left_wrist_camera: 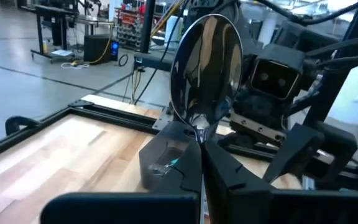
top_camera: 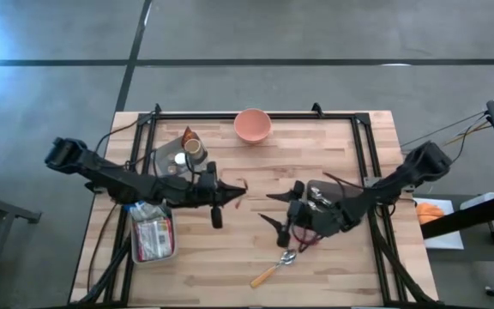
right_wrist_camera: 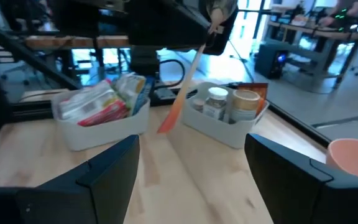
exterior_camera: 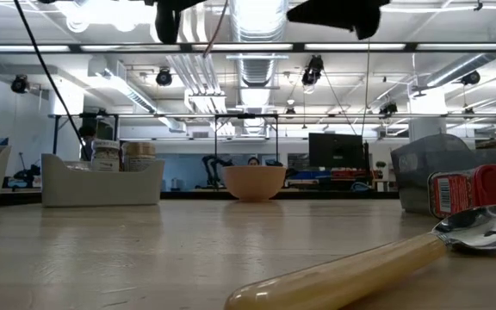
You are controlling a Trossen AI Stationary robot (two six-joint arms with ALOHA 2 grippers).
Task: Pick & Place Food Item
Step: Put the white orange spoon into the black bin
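My left gripper [top_camera: 230, 190] hovers over the table's middle, shut on a metal spoon with an orange handle [right_wrist_camera: 178, 99]; the spoon's bowl [left_wrist_camera: 207, 68] rises past the fingertips. Facing it, my right gripper [top_camera: 274, 210] stands open in the air with nothing between its fingers [right_wrist_camera: 98, 180]. Food packets lie in a white bin [top_camera: 153, 236] at the near left. Jars stand in a second bin [top_camera: 178, 154] behind it. A pink bowl [top_camera: 252, 125] sits at the far edge. My left gripper pinches the spoon at its neck [left_wrist_camera: 199, 127], just below the bowl, between its two shut fingers. The fingers reach about level from the table's left. The spoon is lifted clear, its bowl standing up beyond the fingertips and its orange handle [right_wrist_camera: 169, 121] slanting down below them.
A second spoon with a pale handle [top_camera: 274, 268] lies on the table near the front edge. A grey container with a red packet [exterior_camera: 455, 185] sits under my right arm. Black frame rails [top_camera: 363, 154] run along the table's sides. Bare wood lies between the two grippers and the bowl.
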